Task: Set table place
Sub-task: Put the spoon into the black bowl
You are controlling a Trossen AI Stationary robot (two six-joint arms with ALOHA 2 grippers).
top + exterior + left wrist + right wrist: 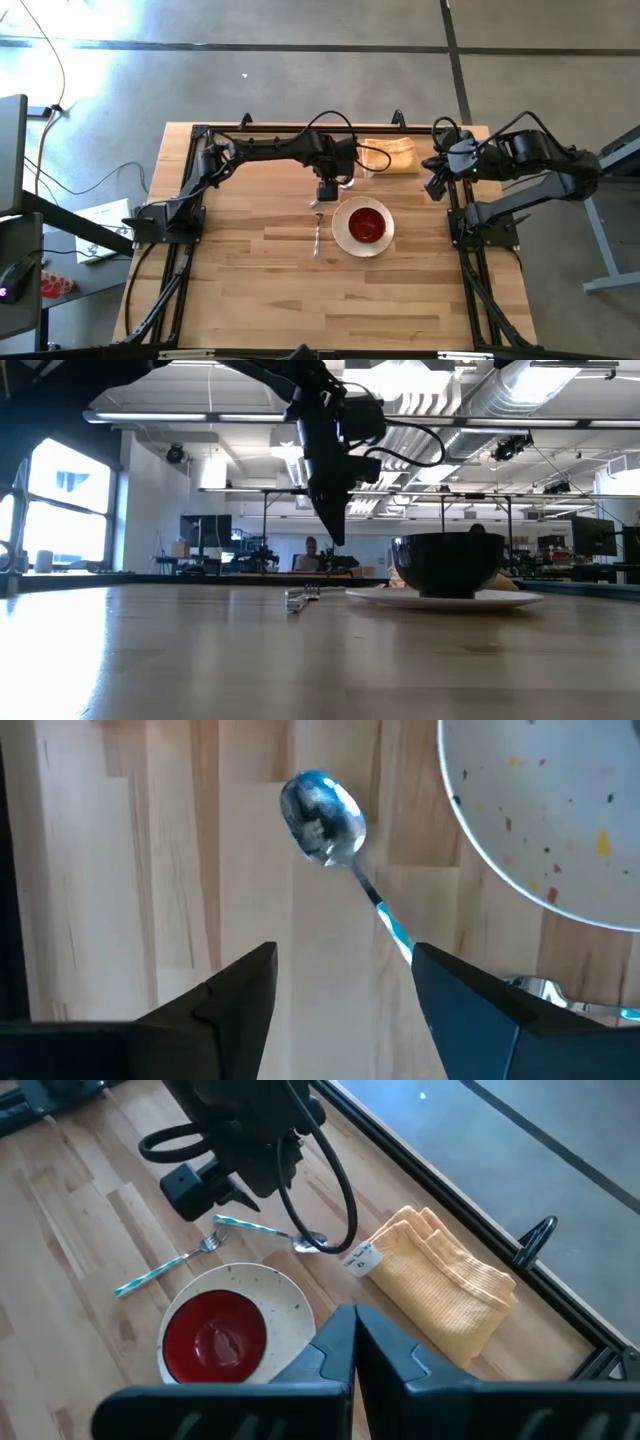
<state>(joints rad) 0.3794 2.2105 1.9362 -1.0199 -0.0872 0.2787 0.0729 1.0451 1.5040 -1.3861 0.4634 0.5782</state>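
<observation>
Your left gripper [340,985] hangs with fingers [235,990] spread wide and empty, above the silver spoon [322,815], which lies flat on the wooden table [260,280]. Just beside it sits the cream speckled plate [341,228] carrying the red bowl [367,225], the fork [317,232] on its left. Farther right, your right gripper [353,1340] waits clenched near a folded yellow cloth [440,1280].

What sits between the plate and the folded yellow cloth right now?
The spoon. In the right wrist view its bowl end lies on the table in the gap between the plate rim and the yellow cloth, partly hidden by the left arm's cable.
</observation>
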